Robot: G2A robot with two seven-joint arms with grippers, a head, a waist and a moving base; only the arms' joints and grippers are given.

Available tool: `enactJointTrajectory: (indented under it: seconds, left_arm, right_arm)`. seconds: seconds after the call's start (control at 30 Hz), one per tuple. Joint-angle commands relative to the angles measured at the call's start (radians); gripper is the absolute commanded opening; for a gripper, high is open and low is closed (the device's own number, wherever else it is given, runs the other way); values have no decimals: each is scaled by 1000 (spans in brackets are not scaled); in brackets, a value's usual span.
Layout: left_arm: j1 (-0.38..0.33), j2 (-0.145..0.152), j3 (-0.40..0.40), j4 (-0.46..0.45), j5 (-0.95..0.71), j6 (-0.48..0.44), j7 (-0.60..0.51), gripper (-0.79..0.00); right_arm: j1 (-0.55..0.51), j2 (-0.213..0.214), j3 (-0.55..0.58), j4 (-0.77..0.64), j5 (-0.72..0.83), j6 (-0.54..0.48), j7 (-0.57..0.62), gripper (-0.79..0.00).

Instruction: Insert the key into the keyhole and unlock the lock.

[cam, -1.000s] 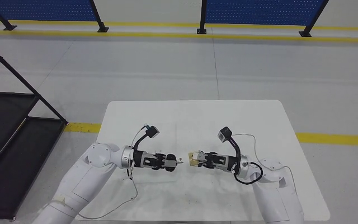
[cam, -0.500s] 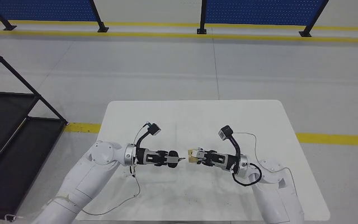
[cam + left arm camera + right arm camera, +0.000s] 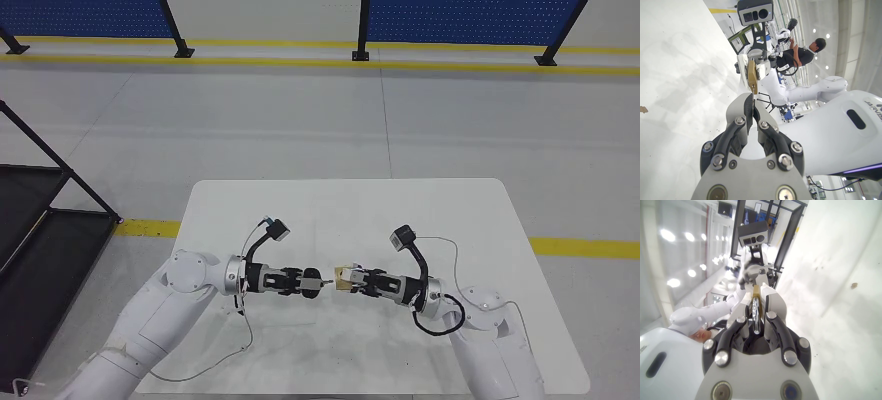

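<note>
Gap closed: left pincer clamps thin, stiff silver metal key, tip at keyhole; right pincer grips rigid, probably weighty brass padlock by its faces.

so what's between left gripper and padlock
Just the key, pinched in the left gripper, its blade spanning the gap to the brass padlock, per the left wrist view.

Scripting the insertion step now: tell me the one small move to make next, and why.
Probably ease the left gripper forward along the key's line. It is shut on the key, whose tip sits by the keyhole of the brass lock clamped in the right gripper; blade and keyhole look roughly aligned. Whether the tip has entered, I cannot tell.
</note>
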Motion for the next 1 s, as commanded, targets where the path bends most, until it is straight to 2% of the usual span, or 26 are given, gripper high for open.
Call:
enactJointTrajectory:
  seconds: [0.0, 0.97]
  left_arm:
    - [-1, 0, 2, 1, -1, 1, 0, -785]
    - [-9, -6, 23, 7, 7, 4, 11, -785]
  right_arm:
    - [0, 3, -3, -2, 0, -2, -2, -785]
    - [0, 45, -49, -20, -5, -15, -56, -785]
